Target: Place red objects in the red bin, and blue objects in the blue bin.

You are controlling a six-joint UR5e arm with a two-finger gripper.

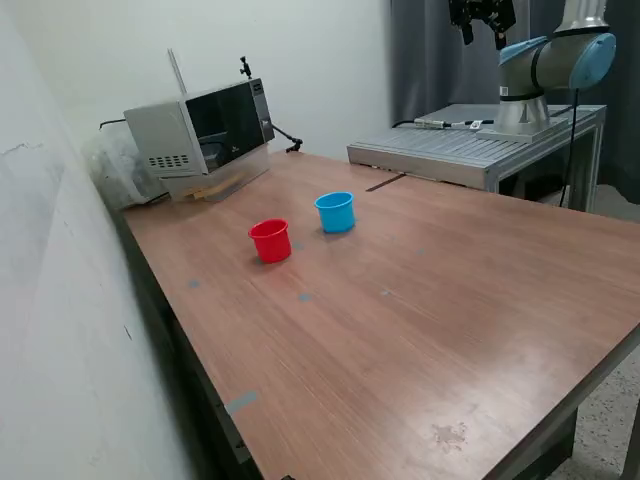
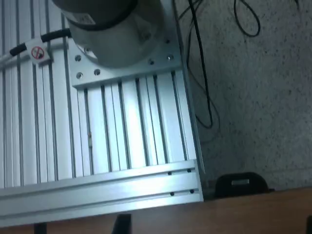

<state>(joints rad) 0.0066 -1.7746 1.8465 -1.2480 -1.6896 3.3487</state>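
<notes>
The tool hangs high with its fingers spread, holding nothing. Far below it, on the smooth wooden counter, the round tapered plastic red bin stands just beside the blue bin, apart.

Even, soft light fills the room I work in; the counter shows faint sheen and only weak shadows beside the cups. My wrist view is dimmer and slightly soft, with bright glare streaking the ribbed aluminium plate under my base.
</notes>
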